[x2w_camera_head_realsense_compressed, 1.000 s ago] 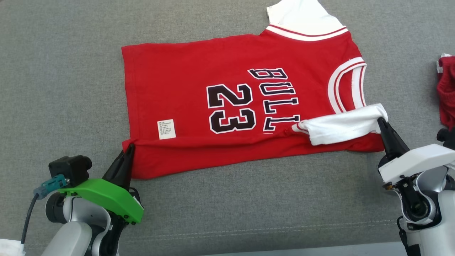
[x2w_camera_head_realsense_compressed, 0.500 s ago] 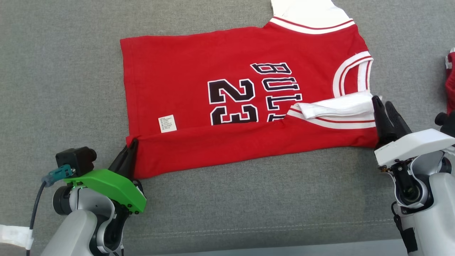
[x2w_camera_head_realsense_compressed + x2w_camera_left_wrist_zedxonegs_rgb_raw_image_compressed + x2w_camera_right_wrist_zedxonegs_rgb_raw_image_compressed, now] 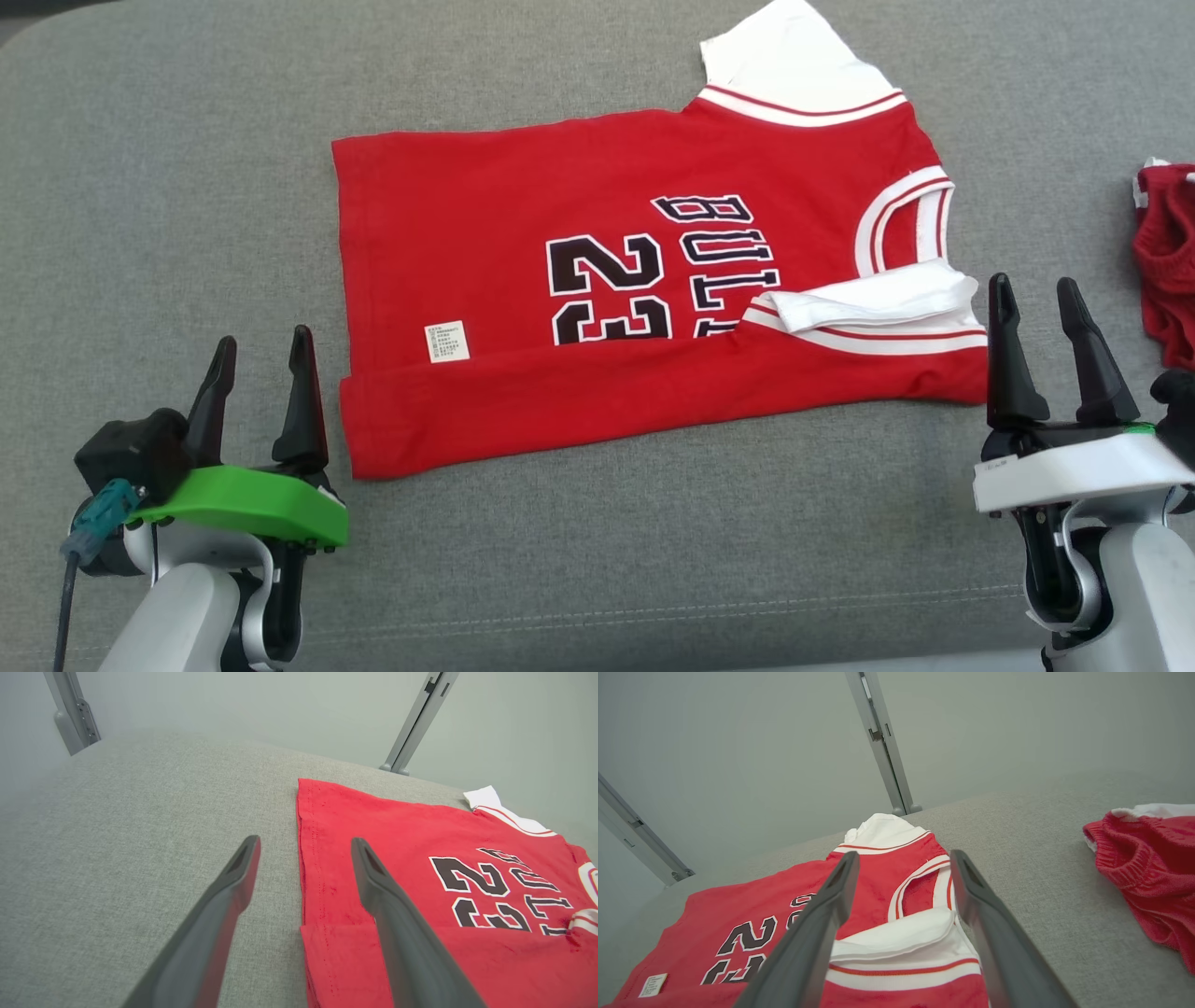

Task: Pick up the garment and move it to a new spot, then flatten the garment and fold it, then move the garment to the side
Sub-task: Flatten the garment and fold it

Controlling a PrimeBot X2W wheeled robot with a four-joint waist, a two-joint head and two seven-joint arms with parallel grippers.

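The garment (image 3: 579,280) is a red jersey with white sleeves, "BULLS" and "23" in black. It lies flat on the grey cushion (image 3: 168,215), its near long edge folded up over the front, a white sleeve tucked on the fold. My left gripper (image 3: 261,350) stands open just left of the jersey's near left corner, apart from it. In the left wrist view the left gripper (image 3: 303,847) straddles the hem edge of the garment (image 3: 397,849). My right gripper (image 3: 1034,294) is open beside the jersey's right end. The right wrist view shows the right gripper (image 3: 903,858) above the garment (image 3: 896,933).
A second red knitted piece of clothing (image 3: 1167,252) lies at the cushion's right edge, close to my right arm; it also shows as red clothing (image 3: 1148,868) in the right wrist view. Grey metal posts (image 3: 882,742) stand behind the cushion against a pale wall.
Both grippers opened and let go of the jersey's near edge, then rose. The folded edge and white sleeve now rest on the jersey. The head camera shifted slightly.
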